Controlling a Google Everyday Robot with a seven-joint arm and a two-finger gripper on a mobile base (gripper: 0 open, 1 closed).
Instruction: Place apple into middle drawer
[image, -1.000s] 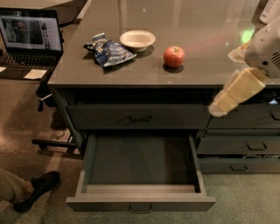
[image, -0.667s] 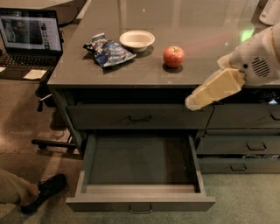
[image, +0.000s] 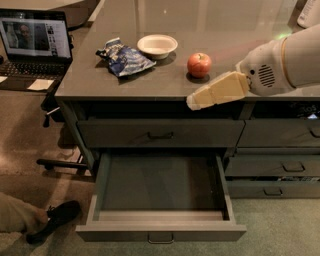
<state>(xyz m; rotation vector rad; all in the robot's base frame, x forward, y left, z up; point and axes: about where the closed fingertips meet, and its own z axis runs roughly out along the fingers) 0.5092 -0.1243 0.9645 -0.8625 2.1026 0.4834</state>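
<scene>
The red apple (image: 199, 65) sits on the grey countertop (image: 225, 30), to the right of the white bowl. The middle drawer (image: 160, 186) is pulled fully out below the counter and its flat bottom is bare. My gripper (image: 194, 102) is cream-coloured and reaches in from the right on a white arm. It hovers at the counter's front edge, just below and in front of the apple, not touching it. It holds nothing that I can see.
A white bowl (image: 157, 45) and a blue snack bag (image: 124, 59) lie on the counter left of the apple. The top drawer (image: 160, 134) is closed. Narrower drawers (image: 272, 166) stand at right. A laptop (image: 32, 37) and a person's shoe (image: 52, 220) are at left.
My gripper has moved left along the counter's front edge, closer to the apple. The apple and the open drawer have not moved.
</scene>
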